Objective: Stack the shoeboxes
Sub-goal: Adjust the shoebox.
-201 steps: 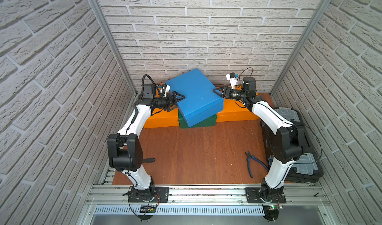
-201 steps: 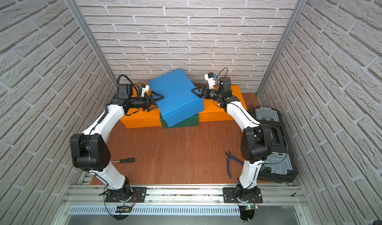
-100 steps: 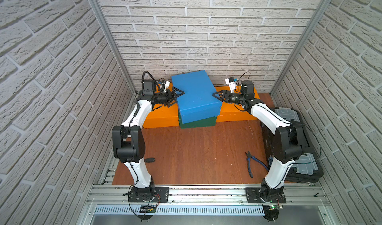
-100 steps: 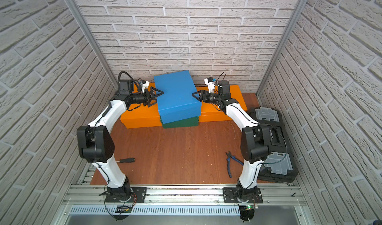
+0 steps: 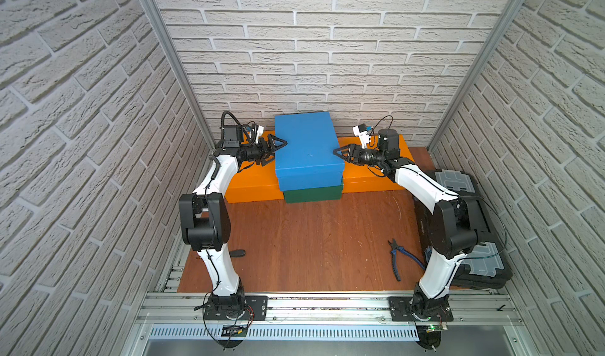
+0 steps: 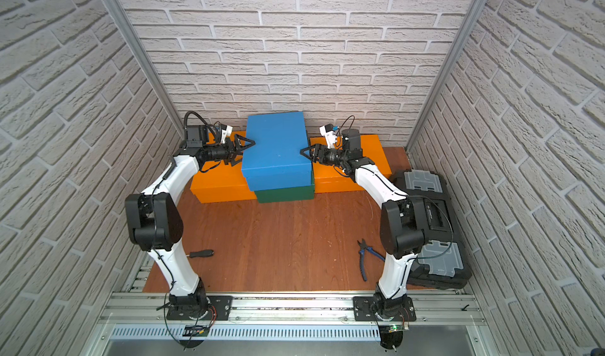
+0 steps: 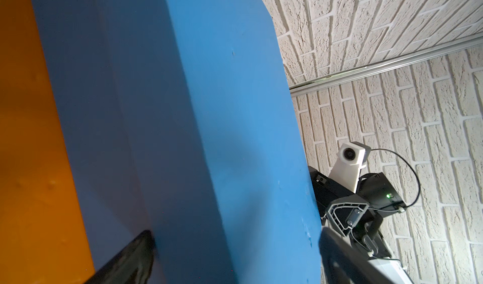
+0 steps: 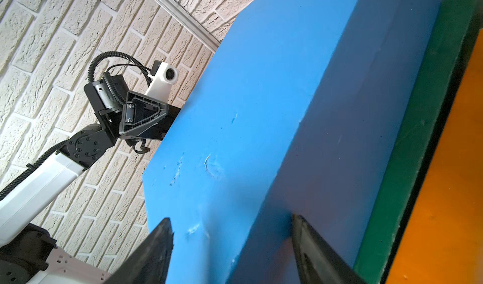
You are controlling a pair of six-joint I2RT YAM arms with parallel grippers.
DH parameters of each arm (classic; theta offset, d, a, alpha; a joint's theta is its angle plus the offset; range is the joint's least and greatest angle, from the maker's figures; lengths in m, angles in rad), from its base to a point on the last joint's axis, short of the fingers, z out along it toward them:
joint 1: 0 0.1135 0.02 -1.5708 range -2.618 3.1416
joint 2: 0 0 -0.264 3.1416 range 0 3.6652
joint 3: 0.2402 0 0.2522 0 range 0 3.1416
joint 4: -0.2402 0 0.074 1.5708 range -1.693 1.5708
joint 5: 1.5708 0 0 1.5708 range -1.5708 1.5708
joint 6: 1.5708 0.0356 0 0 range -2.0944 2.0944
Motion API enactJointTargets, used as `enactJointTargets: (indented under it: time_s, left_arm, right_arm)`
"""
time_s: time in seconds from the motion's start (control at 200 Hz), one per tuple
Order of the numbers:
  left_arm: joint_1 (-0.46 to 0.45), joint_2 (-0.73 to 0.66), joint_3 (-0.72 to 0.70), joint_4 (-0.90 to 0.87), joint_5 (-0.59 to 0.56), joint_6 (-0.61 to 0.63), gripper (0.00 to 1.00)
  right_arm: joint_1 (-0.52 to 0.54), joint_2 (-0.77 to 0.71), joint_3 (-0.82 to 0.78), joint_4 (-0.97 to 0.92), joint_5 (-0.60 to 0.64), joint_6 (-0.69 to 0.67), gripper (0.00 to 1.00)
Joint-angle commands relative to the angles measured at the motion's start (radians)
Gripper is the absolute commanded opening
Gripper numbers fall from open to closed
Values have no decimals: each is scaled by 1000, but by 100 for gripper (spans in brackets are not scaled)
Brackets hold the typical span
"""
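- Left arm (image 5: 219, 174): glossy white shells between matt black joints. Nearest the aluminium rail (image 5: 327, 305) is a white column, then a bulky, rounded black elbow housing. A thin black cable is tied along the white link.
- Right arm (image 5: 422, 187): same white-and-black build, with a thin black wire looping off its elbow.
- Base plates (image 5: 255, 305): flat, black, screwed onto the rail; loose black wires curl just below it.
- Left gripper (image 5: 276, 151), at the end farthest from the rail: black triangular open-frame fingers, ribbed inside, two screws in each plate.
- Right gripper (image 5: 337, 153): matching black triangles.
- Wrist cameras (image 8: 167, 73): white angular housings with a round dark lens. A corrugated black hose arcs over the left one.
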Motion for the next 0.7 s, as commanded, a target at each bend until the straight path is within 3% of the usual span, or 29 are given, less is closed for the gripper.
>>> enactJointTargets:
  time_s: [0.0,0.695]
  left_arm:
    - [-20,20,17,36,59,-5,98]
    - [-22,21,22,72,33,-34,98]
  right_arm:
    - [34,3,-2,-2,-42,-35,73]
    - [-19,4,30,-3,-2,-7,78]
